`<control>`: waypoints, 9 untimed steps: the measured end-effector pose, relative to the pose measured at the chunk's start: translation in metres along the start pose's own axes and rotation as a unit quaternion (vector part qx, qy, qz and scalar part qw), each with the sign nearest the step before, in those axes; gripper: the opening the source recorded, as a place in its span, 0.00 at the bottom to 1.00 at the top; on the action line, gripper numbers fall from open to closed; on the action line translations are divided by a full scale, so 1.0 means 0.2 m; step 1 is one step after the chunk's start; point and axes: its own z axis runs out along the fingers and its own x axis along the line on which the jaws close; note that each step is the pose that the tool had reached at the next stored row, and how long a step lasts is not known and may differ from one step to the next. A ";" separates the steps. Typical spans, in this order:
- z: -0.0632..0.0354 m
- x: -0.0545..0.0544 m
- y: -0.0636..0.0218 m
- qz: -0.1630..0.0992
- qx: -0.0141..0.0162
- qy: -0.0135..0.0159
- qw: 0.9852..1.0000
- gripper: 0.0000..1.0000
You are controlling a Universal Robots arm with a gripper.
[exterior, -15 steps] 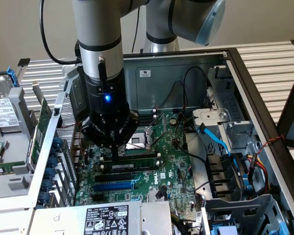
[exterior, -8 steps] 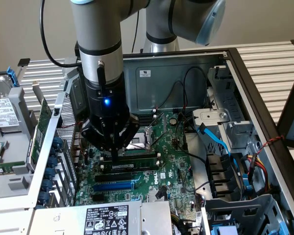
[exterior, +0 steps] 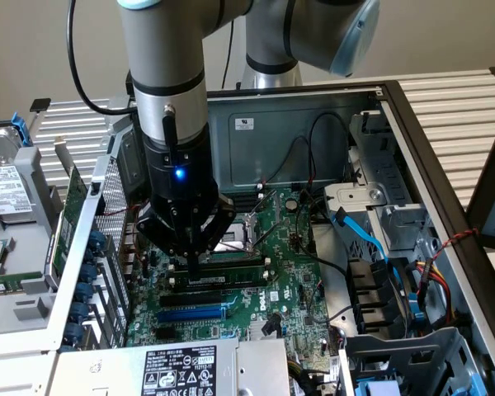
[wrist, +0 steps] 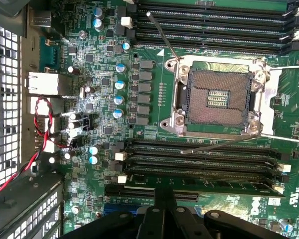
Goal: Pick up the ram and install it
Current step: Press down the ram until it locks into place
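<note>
One ram (exterior: 228, 275) stick sits edge-up in slot nearest blue connector. Hand (exterior: 195, 262) closed, fingertips on stick's top edge. Board light, thin, stiff, fragile; handle by long edges.

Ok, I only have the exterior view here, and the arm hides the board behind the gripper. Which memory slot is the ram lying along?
Observer: In the wrist view the ram lies along the slot of its bank farthest from the CPU socket. The three slots between them look empty.
Operator: Anything in that socket?
Observer: No, it is bare, with its contact field exposed.
Operator: Any more slots beyond it?
Observer: Yes, a second bank of slots runs along the socket's far side.
</note>
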 end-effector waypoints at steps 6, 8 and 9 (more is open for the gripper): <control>0.000 0.00 -0.003 0.002 -0.004 0.000 1.000 0.11; 0.000 0.00 -0.003 0.002 -0.006 0.000 1.000 0.11; -0.001 0.00 -0.003 0.002 -0.008 -0.001 1.000 0.11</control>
